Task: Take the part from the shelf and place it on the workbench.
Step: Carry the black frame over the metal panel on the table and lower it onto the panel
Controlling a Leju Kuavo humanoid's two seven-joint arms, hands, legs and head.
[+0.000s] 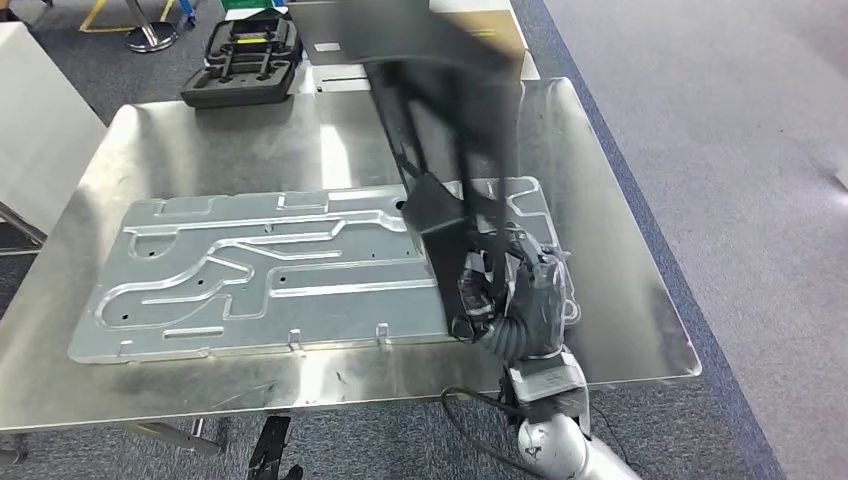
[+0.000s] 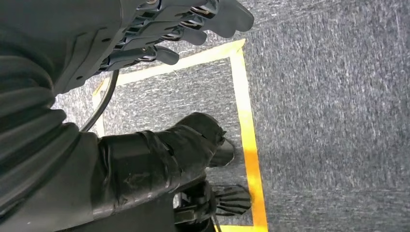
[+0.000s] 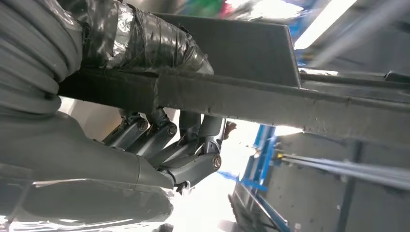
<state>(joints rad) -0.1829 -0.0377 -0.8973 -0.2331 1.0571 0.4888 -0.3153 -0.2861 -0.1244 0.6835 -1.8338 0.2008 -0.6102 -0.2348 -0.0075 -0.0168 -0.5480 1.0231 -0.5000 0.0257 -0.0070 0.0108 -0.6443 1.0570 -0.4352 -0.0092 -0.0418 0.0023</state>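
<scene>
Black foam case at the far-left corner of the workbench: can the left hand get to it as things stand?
Probably not right away. The left hand hangs open over the taped carpet floor, well off the workbench, though nothing blocks the black foam case.

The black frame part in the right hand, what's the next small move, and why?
Probably lower it gently toward the workbench. The right hand grips the black frame part by a bar, and it looks raised and blurred above the embossed metal plate, so it doesn't seem set down yet.
</scene>
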